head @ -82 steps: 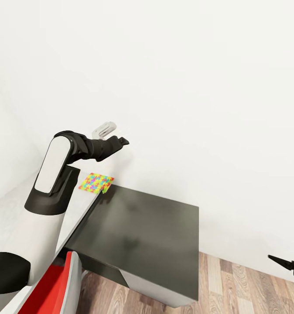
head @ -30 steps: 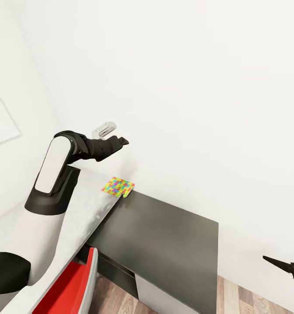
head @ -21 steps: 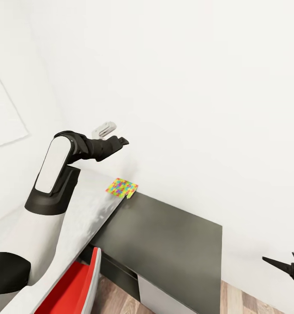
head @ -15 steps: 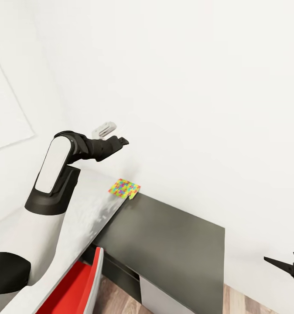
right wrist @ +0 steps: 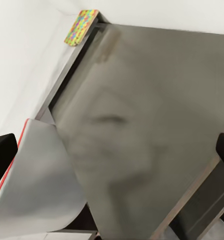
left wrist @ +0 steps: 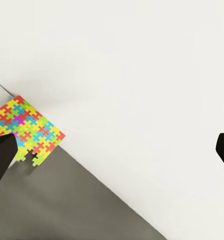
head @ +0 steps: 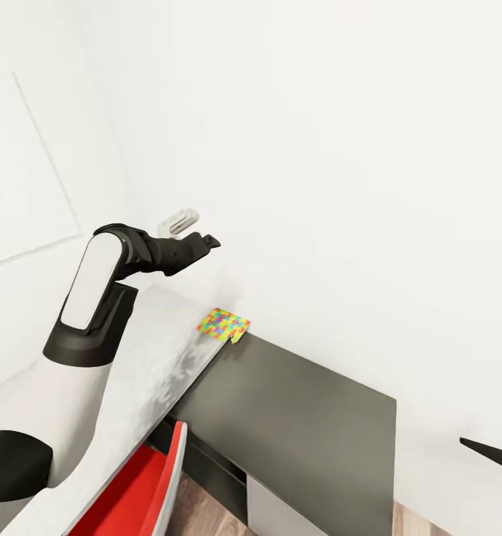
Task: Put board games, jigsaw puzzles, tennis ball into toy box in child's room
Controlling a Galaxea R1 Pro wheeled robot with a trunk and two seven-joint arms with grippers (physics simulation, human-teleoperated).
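Left hand (head: 199,237): raised in front of the white wall, fingers apart, empty, above the far end of the surface (head: 150,357). Right hand (head: 497,454): low at the head view's right edge, fingers apart, empty. Jigsaw puzzle (head: 223,324): one thin flat square of interlocking yellow, pink, green, blue and orange pieces, lying at the pale surface's far corner by the wall, its edge slightly overhanging the dark-topped cabinet (head: 303,417). Red chair (head: 143,487): near the surface's front edge.
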